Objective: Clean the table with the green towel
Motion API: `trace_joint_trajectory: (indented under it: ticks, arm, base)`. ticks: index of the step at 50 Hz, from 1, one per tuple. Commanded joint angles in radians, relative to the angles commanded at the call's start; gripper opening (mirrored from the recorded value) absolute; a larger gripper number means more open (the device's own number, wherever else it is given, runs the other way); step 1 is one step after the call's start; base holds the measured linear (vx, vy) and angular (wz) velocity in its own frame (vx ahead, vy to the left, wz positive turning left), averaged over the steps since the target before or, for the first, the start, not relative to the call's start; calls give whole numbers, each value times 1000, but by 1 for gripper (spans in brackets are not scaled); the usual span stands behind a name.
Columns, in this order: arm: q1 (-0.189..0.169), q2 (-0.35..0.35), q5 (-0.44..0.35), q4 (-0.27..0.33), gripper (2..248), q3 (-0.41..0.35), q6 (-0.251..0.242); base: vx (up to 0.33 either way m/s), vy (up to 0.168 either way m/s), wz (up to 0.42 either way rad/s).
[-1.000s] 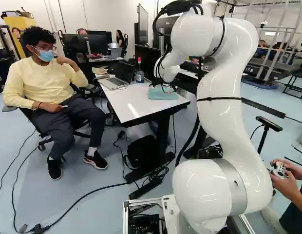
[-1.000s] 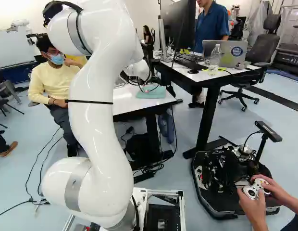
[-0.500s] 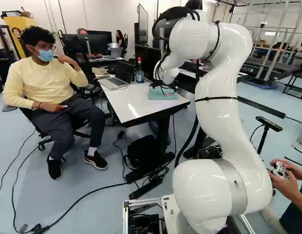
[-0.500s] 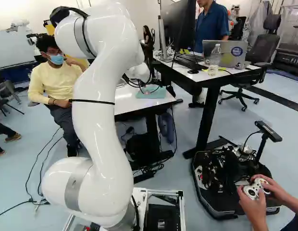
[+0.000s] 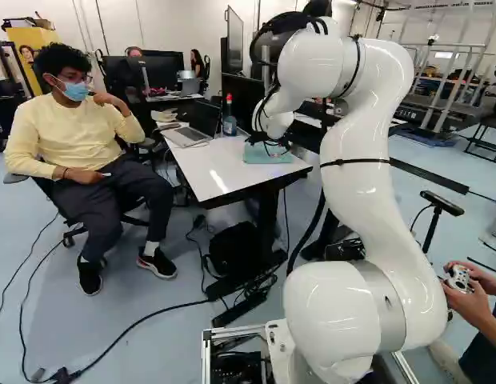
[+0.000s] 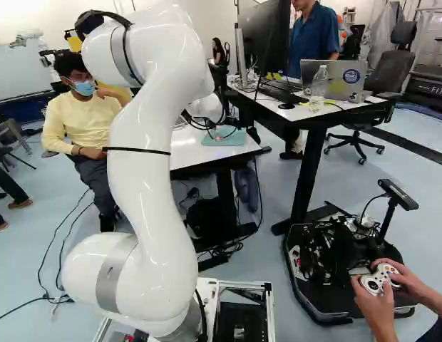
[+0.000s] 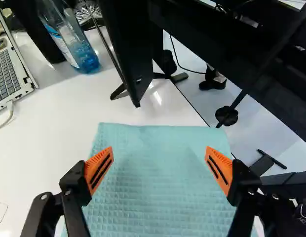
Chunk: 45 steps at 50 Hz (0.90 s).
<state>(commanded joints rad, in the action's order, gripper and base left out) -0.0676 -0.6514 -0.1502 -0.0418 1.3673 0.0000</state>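
Currently, black two-fingered tool (image 7: 159,168) stands wide open over flat green waffle-cloth towel (image 7: 158,202), nothing gripped. Likely light, limp; pinch its middle.

Green towel (image 7: 160,182), waffle-textured, spread flat on white table (image 7: 54,131).

Item: white capital lettering (image 6: 435,88) on a long black machine base (image 6: 423,75), right edge of the right base view. Item: round blue sticker (image 6: 351,76) with pale print, on a grey laptop lid (image 6: 336,69). Item: blue-and-white label (image 7: 64,45) on a clear plastic bottle (image 7: 88,59) with blue liquid; wording too small to read.
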Motion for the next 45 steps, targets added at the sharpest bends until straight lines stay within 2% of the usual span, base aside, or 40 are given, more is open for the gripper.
trace_joint_trajectory:
  ticks: [45]
  arm:
    - [0, 0, 76, 7, 247, 0, 0]
  base:
    - [0, 0, 0]
